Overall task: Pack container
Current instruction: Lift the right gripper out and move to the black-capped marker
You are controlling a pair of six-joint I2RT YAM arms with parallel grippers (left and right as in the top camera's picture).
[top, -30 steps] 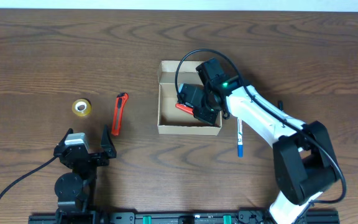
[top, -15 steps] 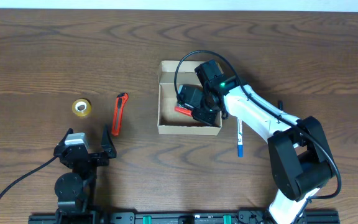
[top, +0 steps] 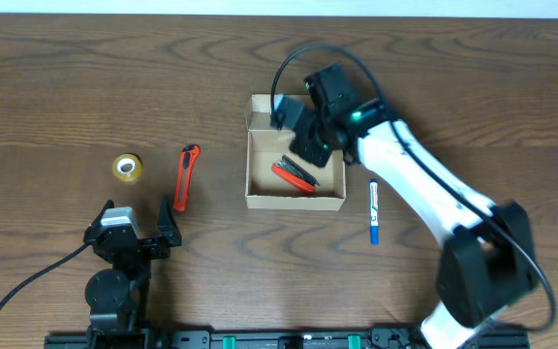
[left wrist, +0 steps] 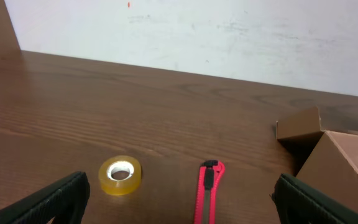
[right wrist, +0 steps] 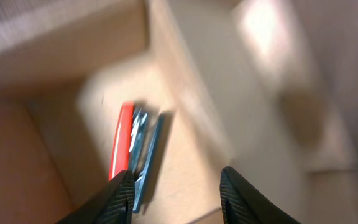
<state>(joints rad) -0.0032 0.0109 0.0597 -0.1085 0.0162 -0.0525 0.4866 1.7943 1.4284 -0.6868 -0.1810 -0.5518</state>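
Note:
The tan cardboard container [top: 294, 203] stands open at mid-table, its lid flap [top: 263, 112] at the far side. A red and dark tool [top: 294, 174] lies inside it on the floor. My right gripper [top: 298, 141] hovers open and empty over the box's far part. In the right wrist view its fingers [right wrist: 179, 196] straddle bare box floor [right wrist: 197, 130], with the tool [right wrist: 135, 146] just by the left finger. My left gripper [top: 131, 236] rests open and empty near the front left edge, and in the left wrist view [left wrist: 179, 205] nothing is between its fingers.
A yellow tape roll [top: 127, 167] and a red utility knife [top: 186, 176] lie left of the box; both show in the left wrist view, the tape [left wrist: 120, 175] and the knife [left wrist: 208, 190]. A blue marker [top: 374, 211] lies right of the box.
My right gripper has let go of the red and dark tool, which now lies in the box. The gripper has risen and moved toward the far side. The left arm has not moved.

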